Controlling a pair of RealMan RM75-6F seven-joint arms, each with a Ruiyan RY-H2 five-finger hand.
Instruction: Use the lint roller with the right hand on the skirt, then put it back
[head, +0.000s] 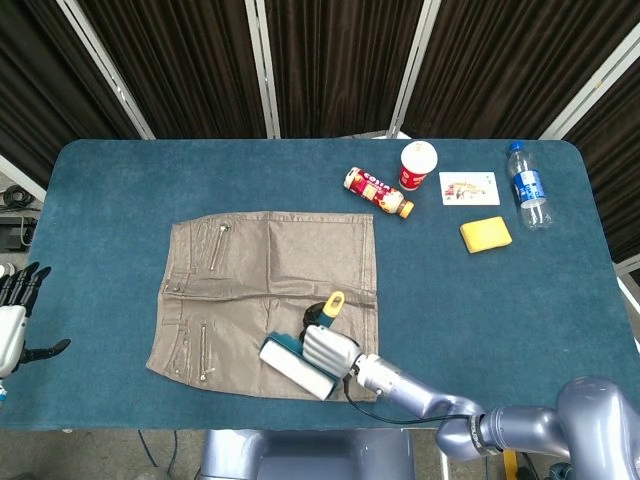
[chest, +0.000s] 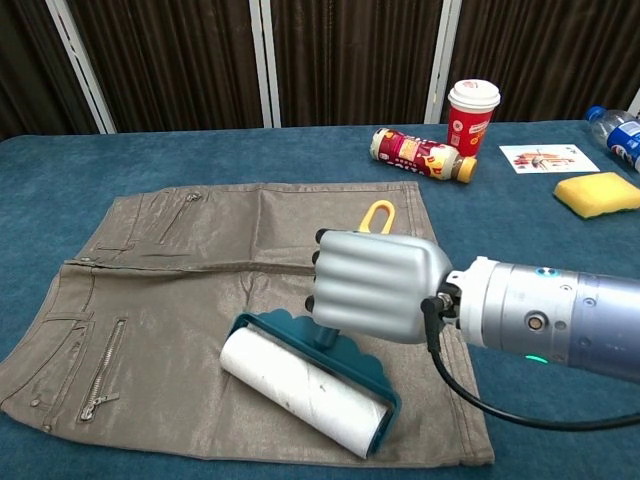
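The tan skirt (head: 262, 290) (chest: 180, 300) lies flat on the blue table, waistband to the left. My right hand (head: 328, 348) (chest: 375, 285) grips the handle of the lint roller (head: 296, 367) (chest: 308, 392), whose yellow handle end sticks up above the fingers. The roller's white drum and teal frame rest on the skirt near its side edge, close to the table's front edge. My left hand (head: 14, 312) shows at the far left edge in the head view, off the table, fingers spread and holding nothing.
At the back right stand a red paper cup (head: 418, 165) (chest: 472, 115), a lying drink bottle (head: 378, 192) (chest: 420, 154), a card (head: 468, 187), a water bottle (head: 527, 185) and a yellow sponge (head: 485, 234) (chest: 597, 194).
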